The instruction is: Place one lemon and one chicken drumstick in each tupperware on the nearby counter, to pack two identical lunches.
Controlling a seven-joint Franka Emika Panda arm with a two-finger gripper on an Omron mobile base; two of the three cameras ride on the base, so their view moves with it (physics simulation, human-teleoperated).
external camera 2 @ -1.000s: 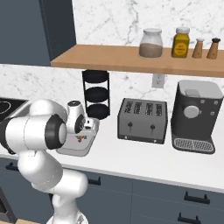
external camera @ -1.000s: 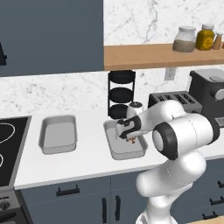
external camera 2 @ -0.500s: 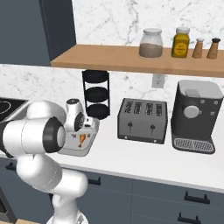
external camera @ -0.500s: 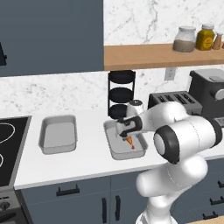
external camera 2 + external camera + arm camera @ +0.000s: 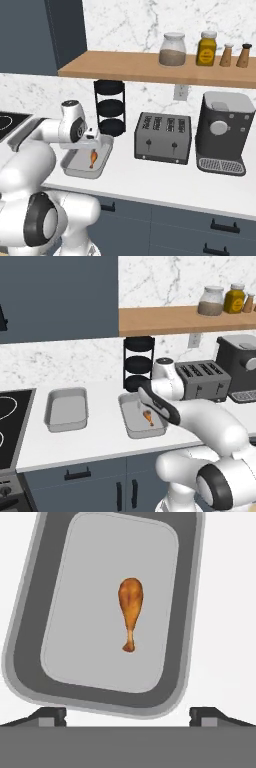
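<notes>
Two grey trays sit on the white tabletop (image 5: 100,443). Nearer tray (image 5: 131,425) lies just in front of a black three-tier rack (image 5: 138,361); a toaster (image 5: 204,378) stands at its 3 o'clock in the left base view, with a coffee machine (image 5: 241,363) beyond that. Far tray (image 5: 66,408) sits well apart at 9 o'clock, near a stovetop (image 5: 12,423). Wooden shelf (image 5: 150,67) above carries jars and shakers. The arm's forearm crosses the right side of the nearer tray in the left base view and hides part of its rim.

Contents: nearer tray holds one chicken drumstick (image 5: 148,417); nothing else is seen in the part that shows. Far tray floor is bare.

Drumstick orientation, hand view: drumstick (image 5: 131,612) lies flat on the tray (image 5: 30,632) floor, a little right of centre, clear of the walls. Long axis runs about 12 to 6 o'clock; meaty end at 12, thin bone end at 6. The tray's long axis leans slightly, toward 1 o'clock.

Gripper (image 5: 127,714): jaws released and spread wide, tips at the bottom corners of the hand view, nothing between them, poised above the tray's near rim and apart from the drumstick. In the right base view the gripper (image 5: 93,144) hangs over the tray (image 5: 74,167).
</notes>
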